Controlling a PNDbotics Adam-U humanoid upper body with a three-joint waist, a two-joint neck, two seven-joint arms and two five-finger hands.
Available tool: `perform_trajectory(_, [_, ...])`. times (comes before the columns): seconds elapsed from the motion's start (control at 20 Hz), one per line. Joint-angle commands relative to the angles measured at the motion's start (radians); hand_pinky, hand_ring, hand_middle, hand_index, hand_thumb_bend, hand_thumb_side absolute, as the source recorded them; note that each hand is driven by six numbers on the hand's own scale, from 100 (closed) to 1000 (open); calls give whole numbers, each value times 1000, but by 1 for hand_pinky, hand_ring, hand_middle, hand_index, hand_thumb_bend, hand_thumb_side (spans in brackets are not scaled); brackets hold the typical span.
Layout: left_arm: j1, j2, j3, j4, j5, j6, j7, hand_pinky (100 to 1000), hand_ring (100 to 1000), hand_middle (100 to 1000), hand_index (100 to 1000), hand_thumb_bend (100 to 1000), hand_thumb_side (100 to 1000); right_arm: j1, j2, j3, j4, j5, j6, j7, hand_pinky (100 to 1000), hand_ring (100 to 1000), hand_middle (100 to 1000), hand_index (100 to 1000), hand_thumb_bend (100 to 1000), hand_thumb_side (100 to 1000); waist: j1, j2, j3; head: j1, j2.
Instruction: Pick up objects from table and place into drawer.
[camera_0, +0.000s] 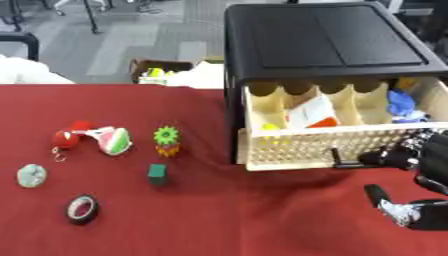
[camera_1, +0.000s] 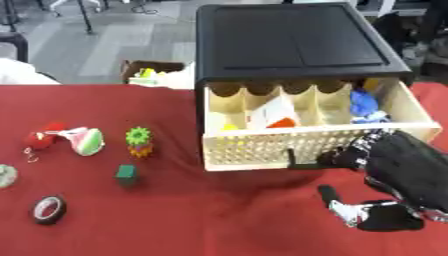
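1. Your right hand (camera_1: 385, 162) comes in from the right side and reaches to the front of the open drawer (camera_0: 350, 142); its fingers (camera_0: 389, 159) are wide open near the dark handle (camera_0: 343, 159) at the middle of the drawer's near wall.
2. Your left hand shows in neither view.
3. The drawer is cream with a perforated front and stands pulled out from a black cabinet (camera_0: 324, 37) on the far right of the red table (camera_0: 219, 220).
4. Inside, dividers split the drawer into compartments: something white and orange (camera_0: 313, 114) leans in a middle one, a blue thing (camera_0: 402, 102) lies in the right one, and a small yellow thing (camera_0: 269, 127) sits in the left one.
5. The things left on the table lie well apart from the drawer, on the left half.
6. Farthest left and far: a red toy (camera_0: 68, 136) touching a pink-and-green piece (camera_0: 114, 141).
7. Just right of those stands a green-topped flower-like toy (camera_0: 166, 141), with a dark green block (camera_0: 157, 174) near it on the near side.
8. At the left edge lies a pale round thing (camera_0: 31, 175); nearest you, a roll of tape (camera_0: 82, 209) lies flat.
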Motion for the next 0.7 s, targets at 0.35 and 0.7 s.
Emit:
perform_trajectory(0.35, [-5,13,6,-18,-3,-4,-5,449,499,592,701,100,845,25,-11,16,4,12,17,-8,100,100,100,724,100,1000,3,-9,3,-27,-19])
perform_trajectory(0.7, [-4,15,4,-18,-3,-4,-7,449,500,592,701,100,844,-9,-31,-5,4,-10,29,-78,100,100,100,731,100,1000,3,-13,3,-29,-18])
